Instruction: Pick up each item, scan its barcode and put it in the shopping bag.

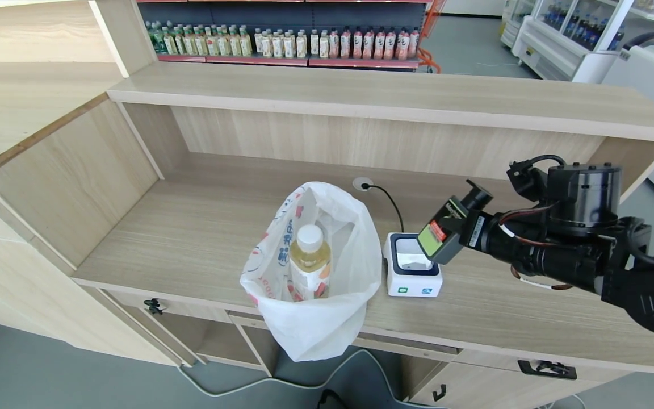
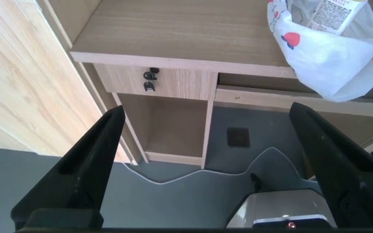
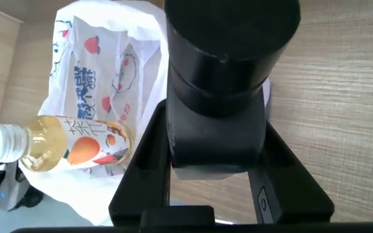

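The right tool (image 3: 215,175) clamped a dark bottle (image 1: 446,228), tilted just above the scanner (image 1: 412,275); the shopping bag (image 1: 327,324) stood beside it, to the robot's left (mouth open, one drink (image 1: 309,258) inside).

On the bench (image 1: 191,238): one shopping bag (image 1: 338,318), one yellow-drink bottle (image 1: 309,258), one scanner (image 1: 412,278), one cable (image 1: 392,204); above, one black container (image 1: 446,230).
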### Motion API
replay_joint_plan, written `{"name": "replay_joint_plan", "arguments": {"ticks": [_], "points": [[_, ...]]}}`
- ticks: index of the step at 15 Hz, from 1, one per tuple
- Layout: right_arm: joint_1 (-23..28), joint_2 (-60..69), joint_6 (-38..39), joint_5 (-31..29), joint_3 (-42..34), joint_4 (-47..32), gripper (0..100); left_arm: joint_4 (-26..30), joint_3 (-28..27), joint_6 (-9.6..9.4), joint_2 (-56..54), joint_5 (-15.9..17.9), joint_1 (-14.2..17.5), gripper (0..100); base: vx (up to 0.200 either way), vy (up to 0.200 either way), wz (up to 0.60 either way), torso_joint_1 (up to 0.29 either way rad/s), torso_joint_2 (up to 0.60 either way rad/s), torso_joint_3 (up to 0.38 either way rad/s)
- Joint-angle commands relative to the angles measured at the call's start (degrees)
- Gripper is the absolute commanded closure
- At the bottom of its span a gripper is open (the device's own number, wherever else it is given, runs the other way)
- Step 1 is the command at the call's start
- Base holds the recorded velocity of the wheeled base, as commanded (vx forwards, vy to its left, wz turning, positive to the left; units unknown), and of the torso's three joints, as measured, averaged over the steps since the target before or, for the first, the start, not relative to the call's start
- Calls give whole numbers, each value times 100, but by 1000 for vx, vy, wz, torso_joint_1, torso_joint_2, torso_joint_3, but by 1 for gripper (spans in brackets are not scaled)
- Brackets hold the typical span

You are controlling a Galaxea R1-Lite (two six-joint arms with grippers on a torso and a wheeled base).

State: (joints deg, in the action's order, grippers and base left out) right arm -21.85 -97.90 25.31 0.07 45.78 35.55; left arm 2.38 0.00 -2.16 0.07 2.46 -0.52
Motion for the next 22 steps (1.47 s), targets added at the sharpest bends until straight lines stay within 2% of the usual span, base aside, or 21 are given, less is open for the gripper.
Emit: {"name": "replay_joint_plan", "arguments": {"ticks": [1,6,16,22], "points": [[-48,-36,-8,19,-7,-4,100,0,0,-4,1,0,0,0,0,0,0,0,0,0],[-241,-115,-26,221,-69,304,100,0,0,-4,-7,0,0,0,0,0,0,0,0,0],[-250,-792,-228,212,-69,1042,100,0,0,31,1,0,0,0,0,0,0,0,0,0],[-250,-1003,-246,212,54,1077,100,0,0,31,1,0,0,0,0,0,0,0,0,0]]}}
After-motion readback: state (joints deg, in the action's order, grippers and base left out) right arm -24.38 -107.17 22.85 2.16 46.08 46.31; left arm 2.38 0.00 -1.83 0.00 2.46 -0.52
